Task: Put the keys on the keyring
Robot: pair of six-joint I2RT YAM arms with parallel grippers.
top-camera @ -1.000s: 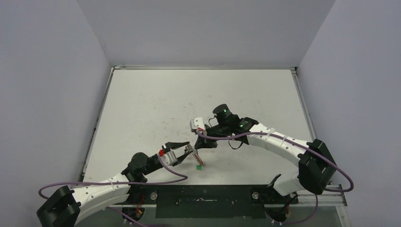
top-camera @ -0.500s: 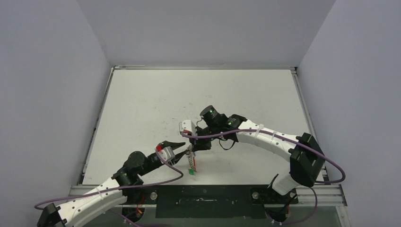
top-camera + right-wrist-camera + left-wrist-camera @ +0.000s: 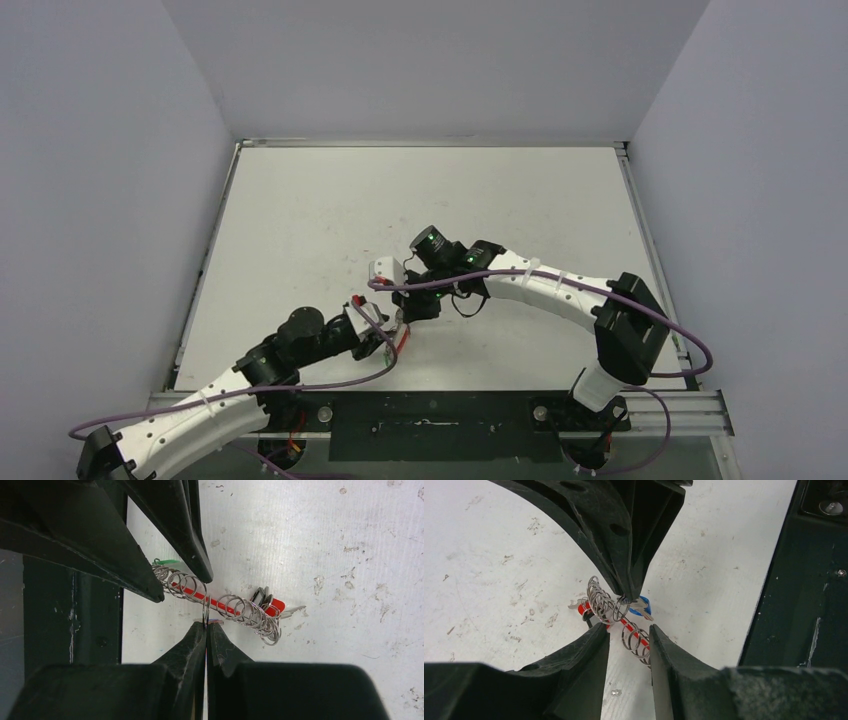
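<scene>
1. Near the white table's (image 3: 420, 200) 6 o'clock edge, the keyring (image 3: 636, 641) is held.
2. The left gripper (image 3: 629, 628), extended toward 1 o'clock, is partly open around its coil.
3. The right gripper (image 3: 206, 625), reached toward 9 o'clock, is pinched onto one loop.

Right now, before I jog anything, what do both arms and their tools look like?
Both arms match: the left arm and right arm have white links and bulky black joints, and a loose purple cable runs along each. Small green lights glow near the right wrist. The left tool and right tool are matte black, each with two fingers tapering to narrow tips.
</scene>
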